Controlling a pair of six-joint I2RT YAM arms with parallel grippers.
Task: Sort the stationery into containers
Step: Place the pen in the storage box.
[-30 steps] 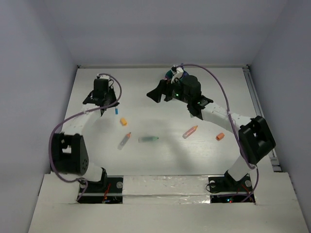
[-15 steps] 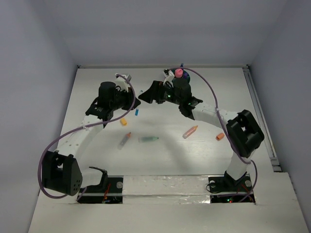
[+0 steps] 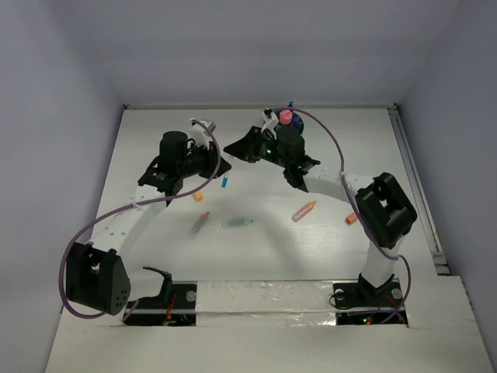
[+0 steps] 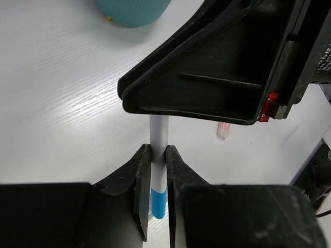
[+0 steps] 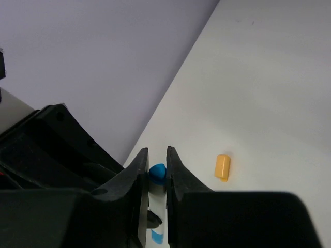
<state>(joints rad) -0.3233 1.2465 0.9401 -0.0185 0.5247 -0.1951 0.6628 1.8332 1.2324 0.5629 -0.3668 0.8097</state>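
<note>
A white pen with blue ends (image 4: 159,135) is gripped by both grippers at once. My left gripper (image 4: 158,155) is shut on its white barrel just above the blue tip. The right gripper (image 5: 157,157) is shut on the pen's blue cap (image 5: 158,173) from the opposite side. In the top view the two grippers meet over the table's far middle, left gripper (image 3: 220,166) and right gripper (image 3: 232,150), with the pen (image 3: 225,182) hanging beneath. The teal container (image 4: 133,8) stands behind them, mostly hidden by the right arm in the top view.
A pink-topped item (image 3: 286,116) sticks up at the container. On the table lie an orange cap (image 3: 198,196), an orange-capped pen (image 3: 200,224), a green highlighter (image 3: 238,222), an orange-pink pen (image 3: 304,210) and another orange cap (image 3: 352,219).
The right gripper has shut on the pen's blue cap. The left arm carried the pen right, up to the right gripper.
</note>
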